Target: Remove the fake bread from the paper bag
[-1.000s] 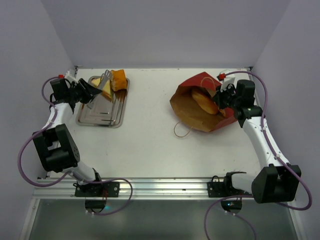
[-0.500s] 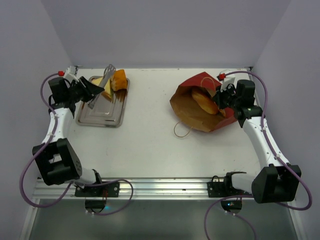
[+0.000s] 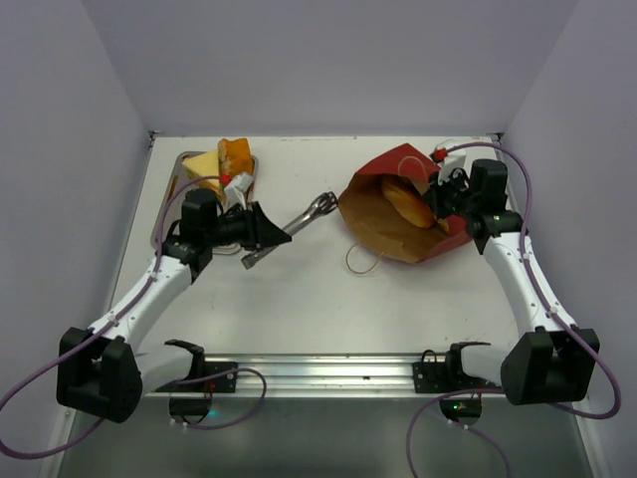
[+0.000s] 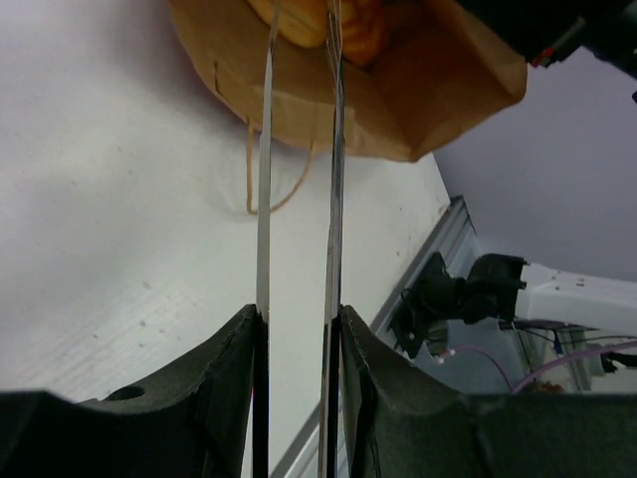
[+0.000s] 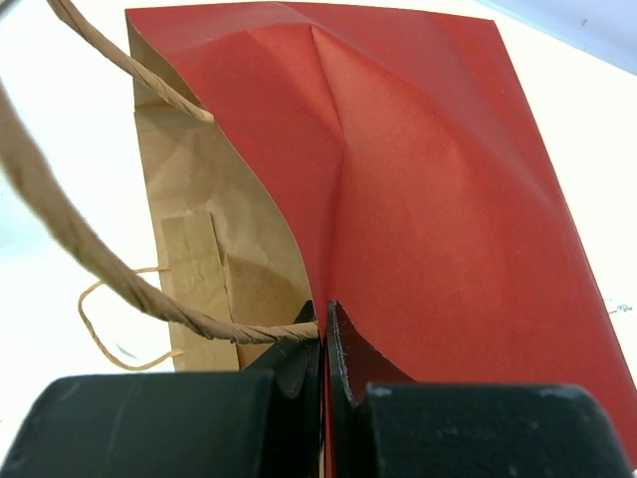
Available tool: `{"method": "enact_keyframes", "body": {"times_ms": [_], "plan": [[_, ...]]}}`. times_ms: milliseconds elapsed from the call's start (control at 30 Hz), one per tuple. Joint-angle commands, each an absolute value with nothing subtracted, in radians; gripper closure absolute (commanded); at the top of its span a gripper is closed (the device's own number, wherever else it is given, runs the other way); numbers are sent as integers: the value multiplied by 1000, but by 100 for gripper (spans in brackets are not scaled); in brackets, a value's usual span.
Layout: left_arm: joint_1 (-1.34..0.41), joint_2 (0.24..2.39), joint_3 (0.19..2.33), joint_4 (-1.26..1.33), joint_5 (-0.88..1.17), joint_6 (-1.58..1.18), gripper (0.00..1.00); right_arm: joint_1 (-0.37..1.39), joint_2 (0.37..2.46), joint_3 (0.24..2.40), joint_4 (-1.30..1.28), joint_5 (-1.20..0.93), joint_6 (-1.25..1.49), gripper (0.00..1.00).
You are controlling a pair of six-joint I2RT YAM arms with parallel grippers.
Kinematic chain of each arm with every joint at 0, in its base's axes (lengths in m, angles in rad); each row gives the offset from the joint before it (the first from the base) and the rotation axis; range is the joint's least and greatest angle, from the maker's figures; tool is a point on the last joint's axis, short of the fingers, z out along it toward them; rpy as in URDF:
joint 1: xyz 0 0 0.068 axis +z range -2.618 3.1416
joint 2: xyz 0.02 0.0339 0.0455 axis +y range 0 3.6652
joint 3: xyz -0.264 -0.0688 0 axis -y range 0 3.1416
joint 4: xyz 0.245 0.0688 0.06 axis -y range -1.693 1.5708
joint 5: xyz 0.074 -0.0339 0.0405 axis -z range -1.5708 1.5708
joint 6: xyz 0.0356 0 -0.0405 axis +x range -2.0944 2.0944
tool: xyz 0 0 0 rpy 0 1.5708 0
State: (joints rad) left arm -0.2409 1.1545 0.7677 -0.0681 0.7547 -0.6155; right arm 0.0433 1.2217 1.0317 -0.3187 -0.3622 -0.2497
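Observation:
The paper bag (image 3: pixel 370 211) lies on its side at the right, red outside and brown inside, with its mouth facing left. A golden piece of fake bread (image 3: pixel 406 201) shows inside it. My right gripper (image 3: pixel 441 199) is shut on the bag's upper red rim (image 5: pixel 428 179), beside a string handle (image 5: pixel 80 249). My left gripper (image 3: pixel 267 231) is shut on a pair of metal tongs (image 3: pixel 307 215). The tongs' tips reach almost to the bag's mouth. In the left wrist view the two tong arms (image 4: pixel 265 179) stand slightly apart and point at the bread (image 4: pixel 368 25) in the bag (image 4: pixel 299 90).
A steel tray (image 3: pixel 250 186) sits at the back left, with a yellow piece (image 3: pixel 202 167) and an orange piece (image 3: pixel 236 154) of bread on it. A loose string handle (image 3: pixel 360 261) lies on the table in front of the bag.
My left arm has swung from over the tray to the middle of the table, carrying the tongs toward the bag's mouth. The right arm and the bag have not moved.

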Motion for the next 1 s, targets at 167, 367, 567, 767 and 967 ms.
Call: {"method": "enact_keyframes", "body": {"times_ms": [167,367,567,767,967], "plan": [[-414,1130,670,156,700,-810,61,40,1203,1025,-337,-408,-298,100],[-534,1288,706,365,628,-942,61,40,1201,1014,-336,-413,-307,99],[-617,1532,847,440,542,-1023,60,40,1200,1006,-331,-425,-302,99],[-646,1707,966,502,488,-1117,59,40,1195,994,-322,-434,-296,99],[-652,1840,1037,517,445,-1195,58,40,1200,988,-313,-440,-288,99]]}}
